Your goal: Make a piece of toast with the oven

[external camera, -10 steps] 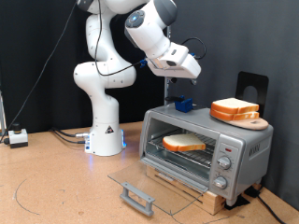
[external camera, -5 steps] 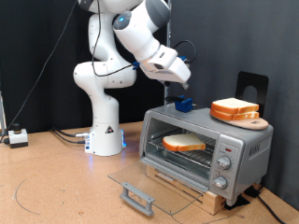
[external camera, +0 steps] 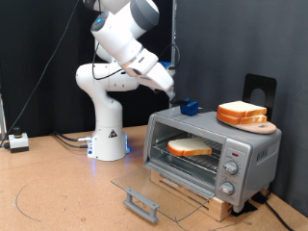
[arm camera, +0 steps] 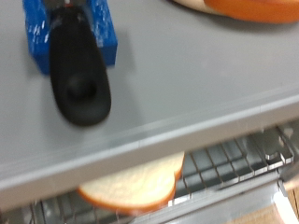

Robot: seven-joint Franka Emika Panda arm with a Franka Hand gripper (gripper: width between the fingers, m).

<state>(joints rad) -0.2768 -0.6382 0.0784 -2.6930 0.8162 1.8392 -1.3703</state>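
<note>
The piece of toast (external camera: 191,147) lies inside the oven (external camera: 252,146), below the gripper (external camera: 170,96).

Even, bright indoor light against a black backdrop; the exterior view is sharp, with soft shadows under the oven (external camera: 212,149) and a faint sheen on its open glass door. The wrist view is blurred throughout, soft and slightly smeared.

1 piece of toast (external camera: 190,147), pale-faced with a golden-brown crust, lies flat on the wire rack inside the oven (external camera: 252,154), a small silver box with knobs down the panel at the exterior view's right, its glass door folded fully down and open in front.
</note>
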